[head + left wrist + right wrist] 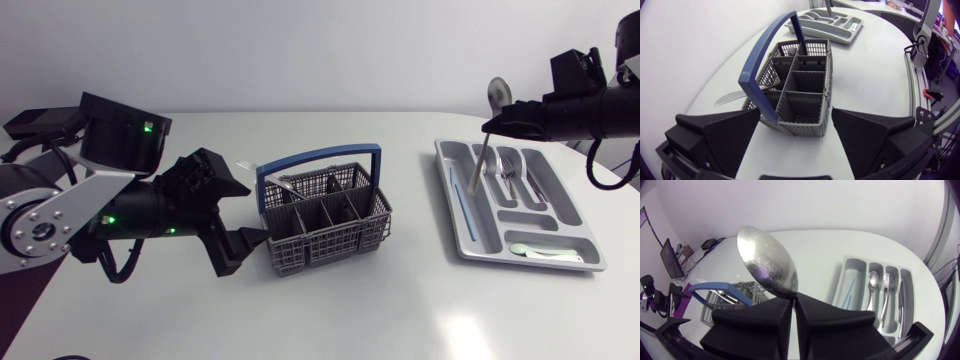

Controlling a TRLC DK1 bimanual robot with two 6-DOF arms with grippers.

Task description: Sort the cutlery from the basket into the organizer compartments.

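Right wrist view: right claw pinching spoon.

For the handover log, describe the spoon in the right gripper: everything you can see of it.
The spoon is plain shiny metal, with a broad oval bowl and a slim handle. The right gripper is shut on it near the neck, so the bowl stands up above the gripper and the handle hangs down, slightly tilted. In the head view the handle end is over the long compartments of the grey organizer. Whether it touches the tray cannot be told. Nothing else touches it.
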